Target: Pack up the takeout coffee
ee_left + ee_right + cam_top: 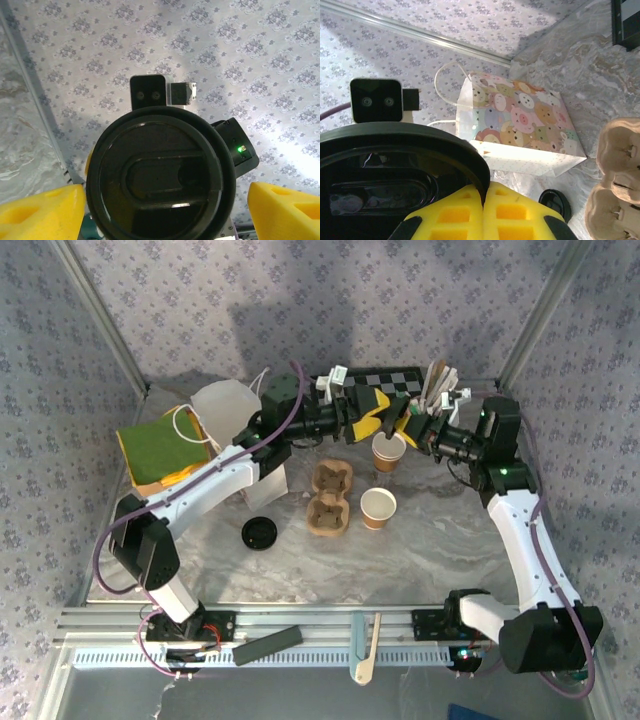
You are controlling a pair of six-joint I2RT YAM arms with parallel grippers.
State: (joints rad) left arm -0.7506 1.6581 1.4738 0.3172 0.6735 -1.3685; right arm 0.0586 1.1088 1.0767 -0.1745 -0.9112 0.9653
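Observation:
A round black lid hangs upright between my two grippers, above an open tan takeout coffee cup at the back centre. My right gripper is shut on the lid's rim, its yellow fingers pressed together. My left gripper faces the lid's top, open, one yellow finger on each side; the right-hand finger stands clear of the rim. In the top view the left gripper and right gripper meet nose to nose. A second open tan cup stands nearer, beside the brown pulp tray.
Another black lid lies flat left of the tray. A cartoon-printed paper bag stands at the back left, next to a green and yellow pad. Wooden stirrers and a checkered board line the back wall.

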